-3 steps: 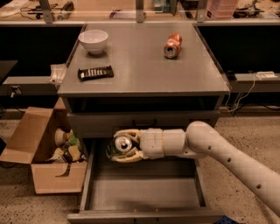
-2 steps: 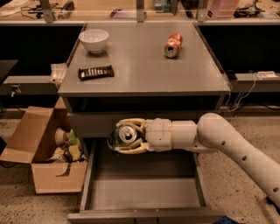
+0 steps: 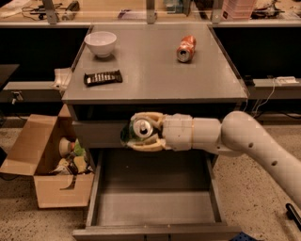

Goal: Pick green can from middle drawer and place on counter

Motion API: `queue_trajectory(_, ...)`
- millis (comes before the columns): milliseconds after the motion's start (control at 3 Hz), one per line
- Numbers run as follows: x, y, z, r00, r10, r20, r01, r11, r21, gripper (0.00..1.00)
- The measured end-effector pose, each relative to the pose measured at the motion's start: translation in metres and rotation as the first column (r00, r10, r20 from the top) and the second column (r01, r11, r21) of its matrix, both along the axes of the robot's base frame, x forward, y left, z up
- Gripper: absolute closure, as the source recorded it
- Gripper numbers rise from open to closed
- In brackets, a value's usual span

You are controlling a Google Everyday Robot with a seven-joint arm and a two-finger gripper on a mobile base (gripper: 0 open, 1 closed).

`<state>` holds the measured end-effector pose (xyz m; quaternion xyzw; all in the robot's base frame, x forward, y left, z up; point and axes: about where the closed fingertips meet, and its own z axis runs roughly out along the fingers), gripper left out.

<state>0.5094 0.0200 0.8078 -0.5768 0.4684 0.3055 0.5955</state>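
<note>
We note gripper [image 3: 135, 132] clamped on green can [image 3: 141, 128] over open middle drawer [image 3: 155, 209], below counter [image 3: 150, 75] edge; cardboard box [image 3: 44, 188] on floor, L side

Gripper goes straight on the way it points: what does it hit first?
The gripper, shut on the green can, points picture-left along the cabinet front. Nothing obvious in line; the cardboard box sits lower, though depth is unclear.

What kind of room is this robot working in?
Probably a lab or office workroom: benches with cables run behind the grey counter, and a cardboard box of bits sits on the floor. The gripper holds the green can above the open middle drawer.
</note>
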Motion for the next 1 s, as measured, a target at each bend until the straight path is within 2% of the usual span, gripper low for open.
queue_trajectory(333,0.018,-0.022,0.060,0.9977,-0.066,0.016,0.066,0.998,0.018,1.00)
queue_trajectory(667,0.045,-0.047,0.094,0.9910,-0.133,0.016,0.133,0.991,0.015,1.00)
queue_trajectory(1000,0.051,-0.055,0.101,0.9884,-0.150,0.020,0.150,0.988,0.023,1.00)
